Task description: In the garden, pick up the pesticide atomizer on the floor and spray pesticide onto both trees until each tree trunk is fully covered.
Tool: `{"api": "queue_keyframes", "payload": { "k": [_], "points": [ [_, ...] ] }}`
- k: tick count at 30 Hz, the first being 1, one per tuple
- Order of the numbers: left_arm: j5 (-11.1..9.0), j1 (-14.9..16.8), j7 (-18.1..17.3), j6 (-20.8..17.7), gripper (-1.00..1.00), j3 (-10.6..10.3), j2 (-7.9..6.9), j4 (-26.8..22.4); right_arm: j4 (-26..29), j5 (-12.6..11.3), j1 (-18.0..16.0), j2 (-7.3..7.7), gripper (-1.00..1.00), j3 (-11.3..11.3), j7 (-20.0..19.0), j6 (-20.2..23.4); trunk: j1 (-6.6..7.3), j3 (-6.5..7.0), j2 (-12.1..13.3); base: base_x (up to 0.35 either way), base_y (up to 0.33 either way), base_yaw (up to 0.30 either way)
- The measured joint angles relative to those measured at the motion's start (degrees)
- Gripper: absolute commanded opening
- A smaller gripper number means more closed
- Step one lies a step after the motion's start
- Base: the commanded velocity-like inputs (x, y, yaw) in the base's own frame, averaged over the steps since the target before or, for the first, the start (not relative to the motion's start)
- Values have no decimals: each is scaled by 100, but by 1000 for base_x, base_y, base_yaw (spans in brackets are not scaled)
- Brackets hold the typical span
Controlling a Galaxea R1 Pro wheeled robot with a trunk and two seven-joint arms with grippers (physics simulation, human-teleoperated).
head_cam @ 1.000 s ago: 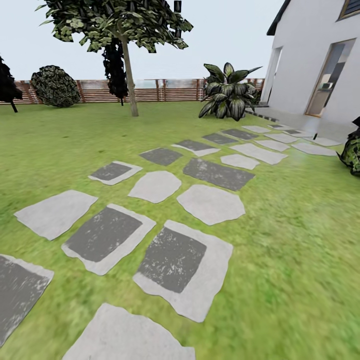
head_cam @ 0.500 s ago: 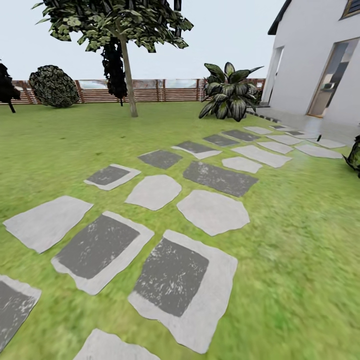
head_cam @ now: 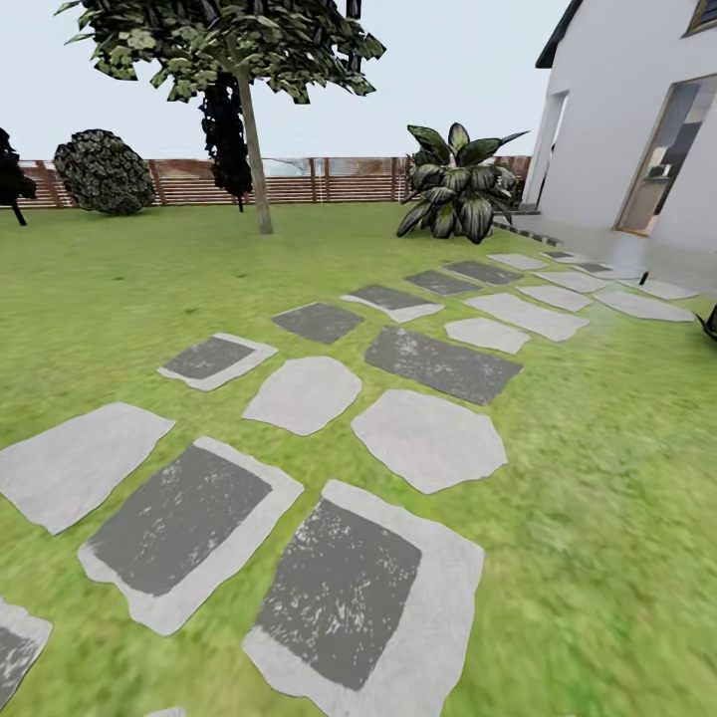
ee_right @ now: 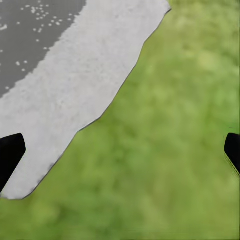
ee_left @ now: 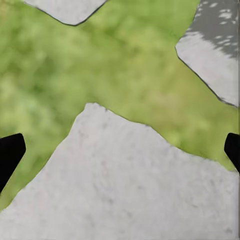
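Lawn (head_cam: pixel 617 478), fence (head_cam: pixel 339 179) at far edge. Tree (head_cam: pixel 239 45), trunk (head_cam: pixel 254 149) upright, well ahead. Left gripper (ee_left: pixel 120 150) fingers spread wide, pale stepping stone (ee_left: pixel 130 185) between them. Right gripper (ee_right: pixel 120 150) spread wide, grass between.

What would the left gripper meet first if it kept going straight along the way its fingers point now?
Most likely a pale grey stepping stone set in the lawn: the left gripper is open with nothing between its fingertips, pointing down at the ground. How far the stone lies cannot be told.
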State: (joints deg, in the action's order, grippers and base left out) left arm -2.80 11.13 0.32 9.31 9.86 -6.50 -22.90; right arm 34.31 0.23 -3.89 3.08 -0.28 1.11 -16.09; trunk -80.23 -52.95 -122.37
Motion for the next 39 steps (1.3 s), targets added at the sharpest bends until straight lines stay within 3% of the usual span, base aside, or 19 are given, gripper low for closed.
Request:
{"api": "queue_keyframes", "payload": {
  "k": [31, 39],
  "points": [
    [-3, 9, 0, 0, 100, 0, 0, 0, 0, 0, 0, 0, 100, 0, 0, 0, 0, 0, 0, 335, 0, -2],
    [-4, 8, 0, 1, 100, -1, 0, 2, 2, 0, 0, 0, 100, -1, 0, 1, 0, 0, 0, 335, 0, -204]
  ]
}}
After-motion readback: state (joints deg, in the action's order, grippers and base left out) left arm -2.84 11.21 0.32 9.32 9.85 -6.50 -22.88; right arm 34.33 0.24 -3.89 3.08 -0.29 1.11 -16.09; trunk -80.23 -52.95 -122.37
